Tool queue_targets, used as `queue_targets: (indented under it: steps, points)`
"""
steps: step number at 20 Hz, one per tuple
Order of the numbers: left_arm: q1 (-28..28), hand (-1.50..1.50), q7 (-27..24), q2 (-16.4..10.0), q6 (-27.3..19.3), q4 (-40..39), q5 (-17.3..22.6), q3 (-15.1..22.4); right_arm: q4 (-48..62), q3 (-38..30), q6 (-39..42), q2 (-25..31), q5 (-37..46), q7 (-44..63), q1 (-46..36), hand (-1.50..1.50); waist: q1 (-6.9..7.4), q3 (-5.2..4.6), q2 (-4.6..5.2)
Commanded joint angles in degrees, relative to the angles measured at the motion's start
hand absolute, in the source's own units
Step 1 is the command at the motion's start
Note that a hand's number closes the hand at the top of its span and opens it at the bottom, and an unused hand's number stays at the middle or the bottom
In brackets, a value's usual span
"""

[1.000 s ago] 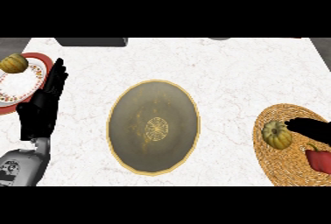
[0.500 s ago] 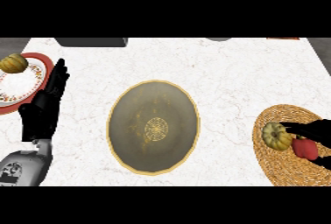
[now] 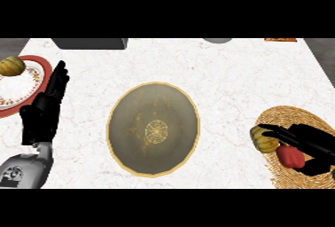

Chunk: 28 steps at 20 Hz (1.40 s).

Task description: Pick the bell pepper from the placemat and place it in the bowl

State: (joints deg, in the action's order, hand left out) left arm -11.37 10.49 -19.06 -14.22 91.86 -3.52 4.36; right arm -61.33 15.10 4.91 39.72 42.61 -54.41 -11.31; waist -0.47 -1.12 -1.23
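A woven straw placemat (image 3: pixel 288 177) lies at the counter's right edge. Over it my right hand (image 3: pixel 313 142) curls round a red bell pepper (image 3: pixel 290 156), fingers above it and thumb below. The fingertips reach across a yellow-green squash (image 3: pixel 263 141) on the mat's left side. An olive bowl with a gold rim (image 3: pixel 153 128) sits in the middle of the counter, left of the mat, with nothing in it. My left hand (image 3: pixel 44 111) rests open at the left, fingers pointing up.
A red-rimmed plate (image 3: pixel 26 86) at the far left carries a yellow squash (image 3: pixel 11 65). A dark grey box (image 3: pixel 90 43), a grey round thing (image 3: pixel 216 40) and an orange item (image 3: pixel 280 39) line the far edge.
My right hand has slid left across the placemat with the red pepper in it, its fingers now reaching over the squash. The left hand has not moved.
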Motion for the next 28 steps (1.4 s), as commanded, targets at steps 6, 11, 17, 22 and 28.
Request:
queue_targets:
  steps: [6,11,17,22,28]
  points:
    - [0.35,0.00,0.53,-0.36,0.18,-0.50,-0.10,-0.15,-9.59,9.40,1.18,-19.29,1.80,16.41,5.28,1.50,-0.40,0.05,-0.66]
    - [0.57,0.00,0.57,-0.69,-0.30,-0.58,-0.16,-0.95,-16.74,10.80,-0.06,-29.16,-0.90,23.60,9.71,1.50,-2.55,0.44,-1.27]
    - [1.35,0.00,1.30,-1.04,-0.94,-0.67,-0.50,-1.59,-26.74,14.61,-7.46,-39.22,-0.24,35.62,15.75,1.50,-4.65,0.44,-1.92]
    - [2.25,0.00,0.92,-1.05,-1.24,-0.41,-0.09,-2.36,-33.75,21.22,-16.47,-39.56,3.16,48.31,19.76,1.50,-4.60,0.53,-1.74]
    - [2.23,0.00,0.14,-1.28,-0.66,-0.24,-0.13,-2.16,-41.57,31.65,-27.34,-39.68,7.38,66.08,22.09,1.50,-3.31,0.66,-0.55]
